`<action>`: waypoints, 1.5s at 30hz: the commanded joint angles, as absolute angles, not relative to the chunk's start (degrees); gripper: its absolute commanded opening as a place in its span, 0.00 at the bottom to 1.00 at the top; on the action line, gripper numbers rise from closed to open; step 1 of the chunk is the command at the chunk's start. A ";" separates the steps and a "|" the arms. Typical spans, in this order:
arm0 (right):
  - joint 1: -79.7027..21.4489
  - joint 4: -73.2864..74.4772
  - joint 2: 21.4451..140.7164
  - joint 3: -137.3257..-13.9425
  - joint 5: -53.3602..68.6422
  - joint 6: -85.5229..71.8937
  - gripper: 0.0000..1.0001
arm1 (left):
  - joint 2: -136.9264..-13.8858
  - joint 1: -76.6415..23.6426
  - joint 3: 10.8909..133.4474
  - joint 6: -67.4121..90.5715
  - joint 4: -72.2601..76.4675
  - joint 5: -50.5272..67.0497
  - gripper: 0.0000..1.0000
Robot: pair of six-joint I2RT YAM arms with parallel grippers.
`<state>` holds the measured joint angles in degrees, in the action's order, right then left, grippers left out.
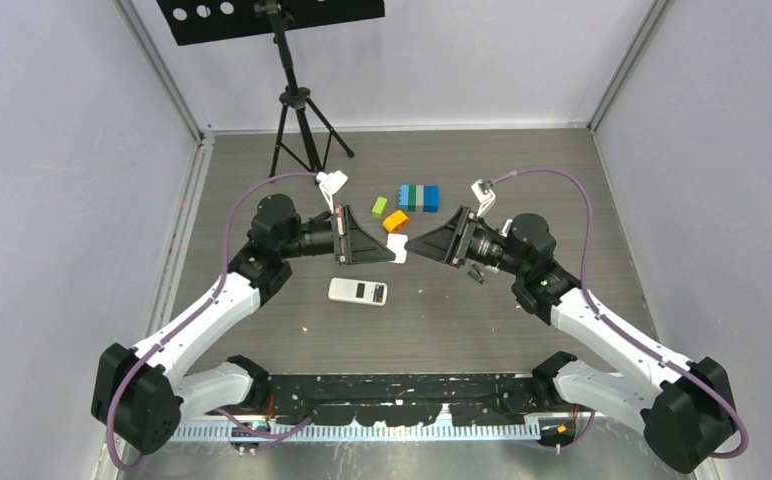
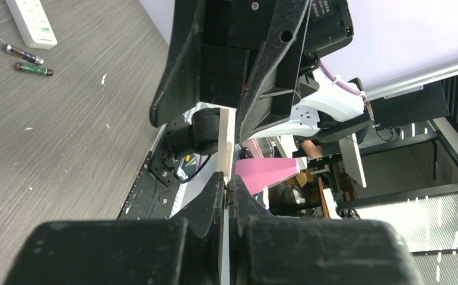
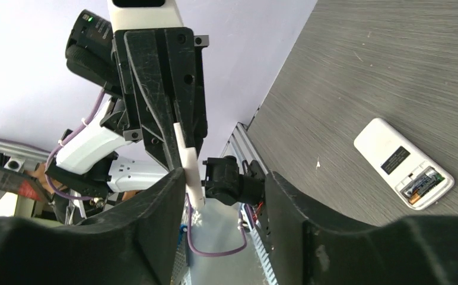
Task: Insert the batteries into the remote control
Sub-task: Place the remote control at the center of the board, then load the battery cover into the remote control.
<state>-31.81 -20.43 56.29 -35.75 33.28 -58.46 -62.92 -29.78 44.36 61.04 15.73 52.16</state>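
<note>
Grey bench (image 1: 462, 330) carries the open-backed remote (image 1: 357, 291), one battery (image 3: 419, 185) apparently seated; two batteries (image 2: 24, 54) lie loose. Left pincer (image 2: 226, 181) clamps the white cover (image 2: 226, 142), likely for handover; right pincer (image 3: 225, 178) gapes wide around it.

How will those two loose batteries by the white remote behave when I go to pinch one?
The loose batteries are slim cylinders lying on their sides on the flat table, so a sideways nudge will probably roll them. Their casings look glossy, likely slippery in a pinch. Tiny beside the remote, one could easily skid away.
</note>
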 commanded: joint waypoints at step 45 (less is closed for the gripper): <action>-40.51 -45.74 99.71 -32.96 22.39 -73.50 0.00 | -65.73 -20.92 30.06 38.86 -15.69 7.04 0.70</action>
<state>-40.49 -35.16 99.18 -33.15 24.05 -70.87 -65.25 -21.32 30.13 41.06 -17.47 9.41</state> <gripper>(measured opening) 0.061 0.707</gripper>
